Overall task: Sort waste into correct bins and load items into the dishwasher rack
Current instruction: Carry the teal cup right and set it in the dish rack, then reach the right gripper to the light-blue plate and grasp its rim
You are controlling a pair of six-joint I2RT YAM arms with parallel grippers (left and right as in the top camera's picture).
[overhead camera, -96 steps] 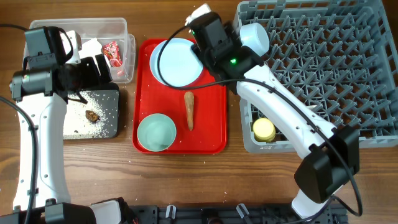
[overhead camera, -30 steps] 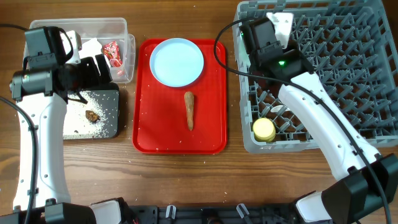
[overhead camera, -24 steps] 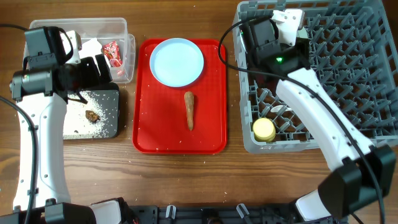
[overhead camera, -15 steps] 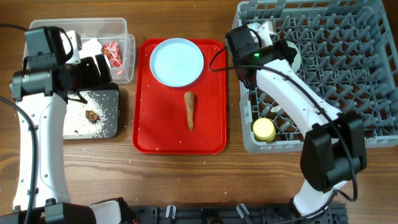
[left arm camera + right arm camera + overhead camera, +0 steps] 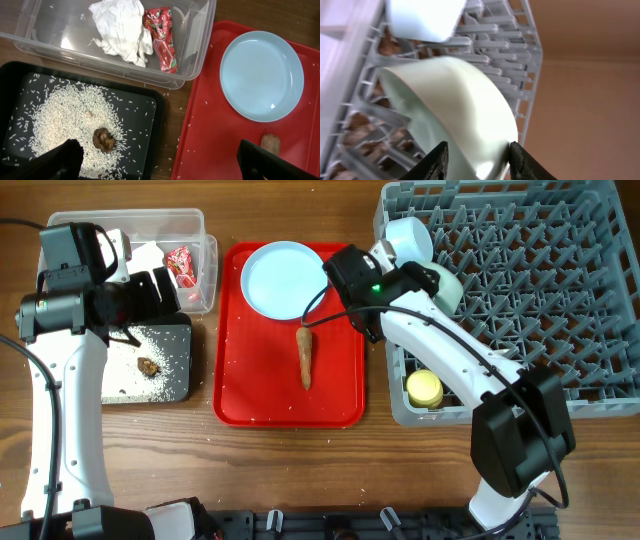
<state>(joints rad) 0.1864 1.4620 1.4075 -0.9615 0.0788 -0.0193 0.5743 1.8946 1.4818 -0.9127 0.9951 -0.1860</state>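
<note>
The mint-green bowl [image 5: 447, 288] [image 5: 455, 100] leans on edge among the pegs of the grey dishwasher rack [image 5: 560, 408], beside the pale-blue bowl [image 5: 408, 238]. My right gripper [image 5: 425, 278] [image 5: 477, 160] is open, its fingers parted either side of the mint bowl's rim. The yellow cup [image 5: 424, 388] sits in the rack's front left corner. The pale-blue plate [image 5: 285, 280] and brown cone [image 5: 304, 357] lie on the red tray [image 5: 260, 380]. My left gripper [image 5: 150, 288] [image 5: 160, 162] hangs wide open and empty over the black tray [image 5: 145, 115], which holds rice [image 5: 55, 120] and the dark lump [image 5: 103, 140].
The clear tub [image 5: 195, 225] at back left holds the white tissue [image 5: 122, 27] and the red-and-white wrapper [image 5: 162, 35]. Stray rice grains dot the red tray and the wood in front of it. My right arm stretches across the rack's left wall.
The mint-green bowl has left the red tray and now stands in the rack. My right arm swung back towards the tray side and its jaws have parted. The left arm has not moved.
</note>
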